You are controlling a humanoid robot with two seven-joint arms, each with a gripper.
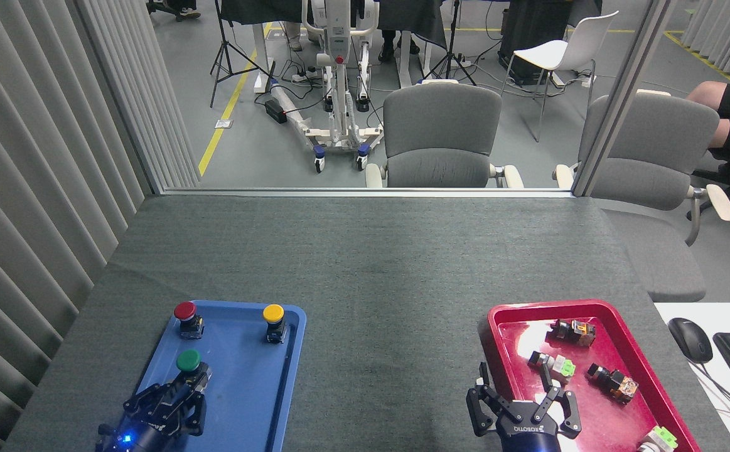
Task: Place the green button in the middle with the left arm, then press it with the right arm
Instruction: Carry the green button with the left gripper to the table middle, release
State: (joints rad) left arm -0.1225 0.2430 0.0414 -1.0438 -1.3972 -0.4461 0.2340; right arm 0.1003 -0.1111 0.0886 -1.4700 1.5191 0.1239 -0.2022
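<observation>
Your left gripper (190, 384) is clamped on the green button (188, 361) over the blue tray (248, 383), while your right gripper (523, 402) hangs spread apart at the red tray (616, 414).

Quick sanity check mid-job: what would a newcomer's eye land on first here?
The blue tray at near left, with the green button pinched by the left end effector. Then the red tray of small parts at near right, the open right end effector at its edge.
</observation>
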